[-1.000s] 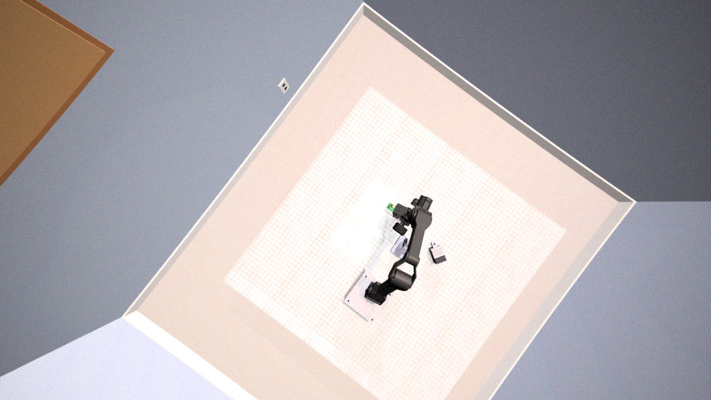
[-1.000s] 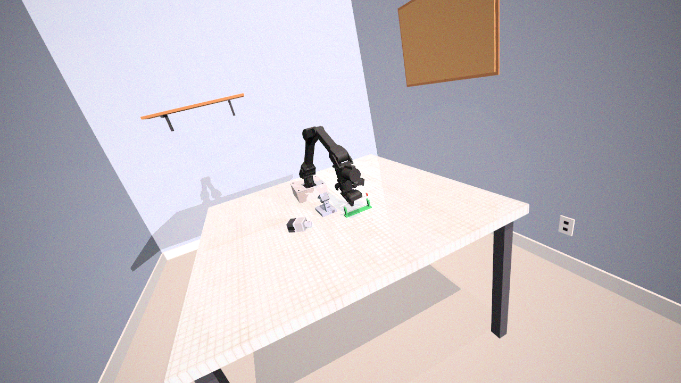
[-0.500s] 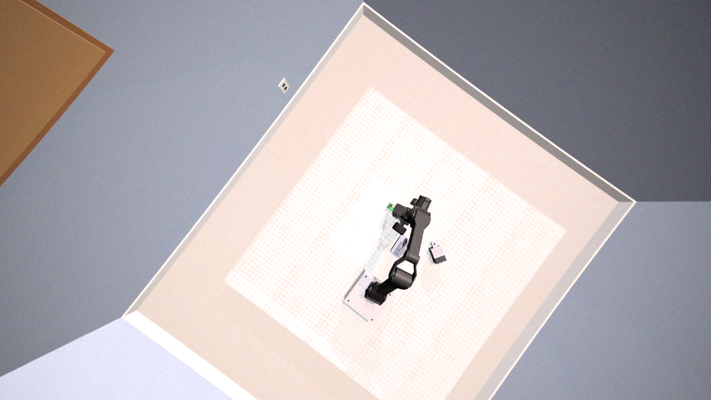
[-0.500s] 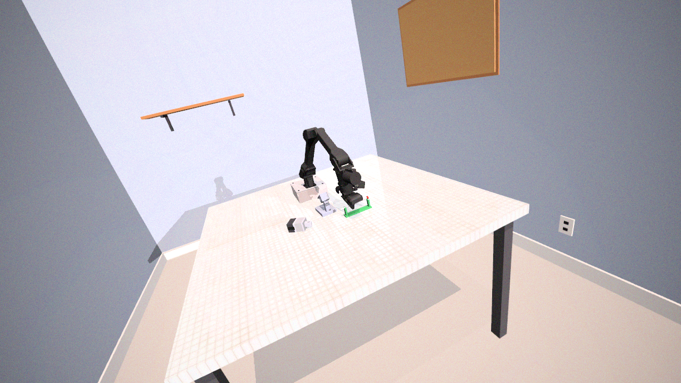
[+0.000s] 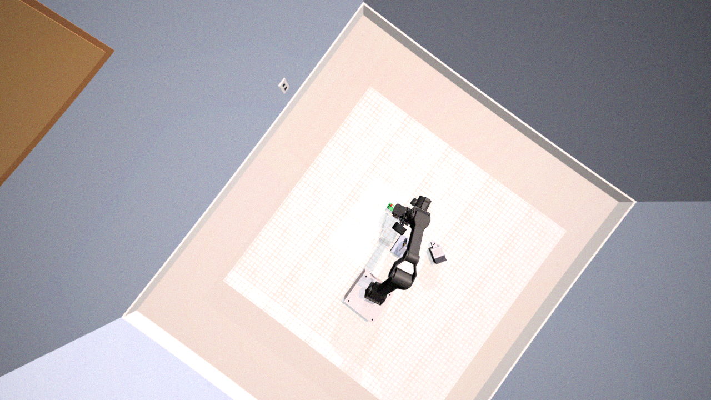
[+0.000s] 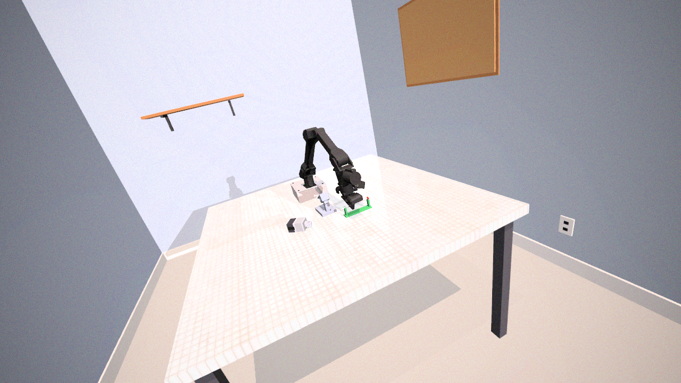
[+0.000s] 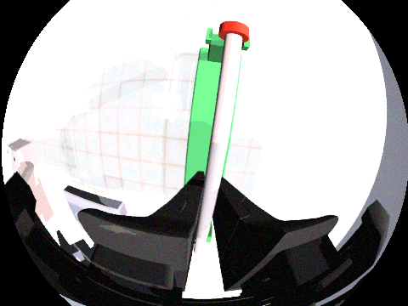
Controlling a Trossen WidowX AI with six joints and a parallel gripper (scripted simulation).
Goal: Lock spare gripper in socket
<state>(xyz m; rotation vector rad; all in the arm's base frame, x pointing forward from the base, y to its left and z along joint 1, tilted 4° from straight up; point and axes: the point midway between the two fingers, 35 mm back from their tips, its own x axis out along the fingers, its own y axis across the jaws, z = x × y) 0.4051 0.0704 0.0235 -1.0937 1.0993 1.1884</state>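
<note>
The lock pin, a pale rod (image 7: 219,123) with a red head (image 7: 234,31) (image 6: 367,198), lies lengthwise above the green two-post rack (image 7: 204,93) (image 6: 358,211). Its head is just past the far post; whether the shaft touches the posts cannot be told. My gripper (image 7: 211,184) (image 6: 352,205) is shut on the pin's shaft, low over the rack. The grey mount (image 6: 325,209) (image 5: 397,246) stands beside the rack, towards the arm base; no pin shows in it, and its socket hole is not clear. The spare gripper (image 6: 299,224) (image 5: 437,253), white and black, lies on the table with its spigot pointing towards the rack's side.
The arm's pale base box (image 5: 355,302) (image 6: 300,191) stands behind the mount. In the top view the arm passes between the mount and the spare gripper. The table's front edge (image 6: 381,272) is well away from the objects.
</note>
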